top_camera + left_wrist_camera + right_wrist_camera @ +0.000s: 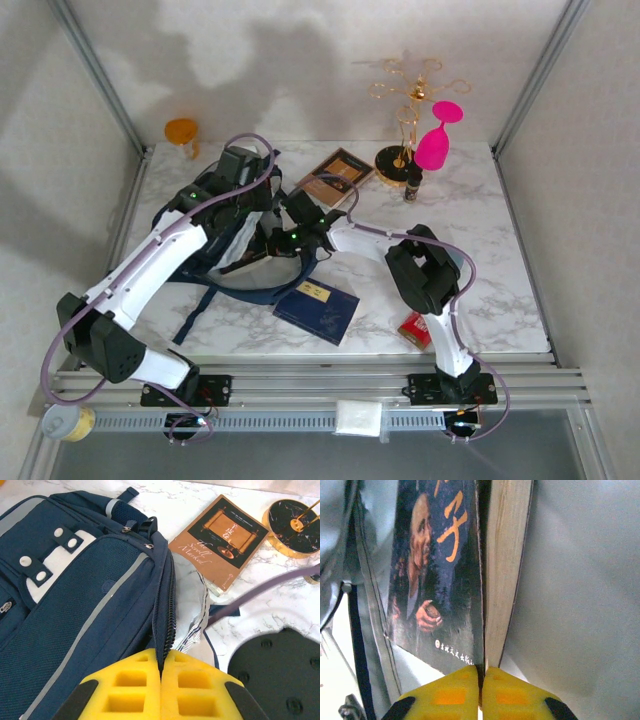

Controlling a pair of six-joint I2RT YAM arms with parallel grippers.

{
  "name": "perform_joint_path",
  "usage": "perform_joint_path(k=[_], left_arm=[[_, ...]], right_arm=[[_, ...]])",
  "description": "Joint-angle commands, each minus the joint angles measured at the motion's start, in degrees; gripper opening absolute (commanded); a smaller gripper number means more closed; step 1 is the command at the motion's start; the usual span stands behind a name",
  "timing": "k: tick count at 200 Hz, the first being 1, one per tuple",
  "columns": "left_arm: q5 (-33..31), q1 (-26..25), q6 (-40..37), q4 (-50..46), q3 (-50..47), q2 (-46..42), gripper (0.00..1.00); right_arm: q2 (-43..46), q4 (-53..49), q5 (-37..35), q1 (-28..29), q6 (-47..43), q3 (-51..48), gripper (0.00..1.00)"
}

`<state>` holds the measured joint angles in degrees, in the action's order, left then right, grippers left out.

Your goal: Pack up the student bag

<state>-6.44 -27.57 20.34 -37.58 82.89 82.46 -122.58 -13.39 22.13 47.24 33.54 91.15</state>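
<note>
- Student bag is lying flat on the left-centre of the tabletop. It is navy woven fabric with a mesh front panel, a grey stripe and a white patch with round snaps.
- The bag's main zip is gaping, showing pale grey lining.
- Left claw is pinching tight on the bag's zip edge, with its yellow waffle-moulded pads meeting on it.
- Right claw is reaching inside the bag, its pads clamping the lower edge of a dark-covered book. The book has a glossy cover with a painted figure and orange characters, and a cream page block is standing against the lining.
- Brown book is lying flat just beyond the bag, with a matte cover and gold script.
- Navy book is lying flat near the front edge and carrying a small yellow label.
- Red packet is sitting half hidden behind the right arm.
- Gold wire rack is standing at the back on a round black marbled base, with a small dark bottle just beside it.
- Pink glass is touching the rack; whether it is hanging or standing is hard to tell.
- Orange cup is sitting at the back-left corner.
- The tabletop is showing a white marble veined finish, with pale walls and aluminium posts around it.
- In the top view the arms are covering much of the bag, and the dark book's title is getting cut off.
</note>
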Motion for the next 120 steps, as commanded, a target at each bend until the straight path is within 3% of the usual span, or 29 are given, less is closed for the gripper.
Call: perform_joint_path(k=[1,21,42,53,87,120], left_arm=[[0.02,0.59,-0.40,1.11,0.43,-3.65,0.00],[-0.39,0.59,-0.01,1.55,0.09,-4.34,0.00],[-0.92,0.59,0.14,1.63,0.25,-4.42,0.00],[-1.03,0.65,0.21,1.73,0.22,-4.24,0.00],[-1.79,0.68,1.09,2.82,-0.18,-3.96,0.00],[0.15,0.63,1.18,2.13,0.76,-3.28,0.00]], right_arm=[[-4.97,1.94,-0.72,-0.14,-7.43,8.02,0.04],[-6.11,-0.99,-7.36,-0.28,-9.48,11.84,0.05],[-2.48,-0.63,-9.19,-0.66,-8.08,8.46,0.26],[0.10,-0.03,-9.66,-0.53,-6.34,4.97,0.33],[7.07,9.20,-5.30,1.72,1.75,-8.96,0.29],[2.49,11.48,-3.65,5.16,5.25,-6.41,0.16]])
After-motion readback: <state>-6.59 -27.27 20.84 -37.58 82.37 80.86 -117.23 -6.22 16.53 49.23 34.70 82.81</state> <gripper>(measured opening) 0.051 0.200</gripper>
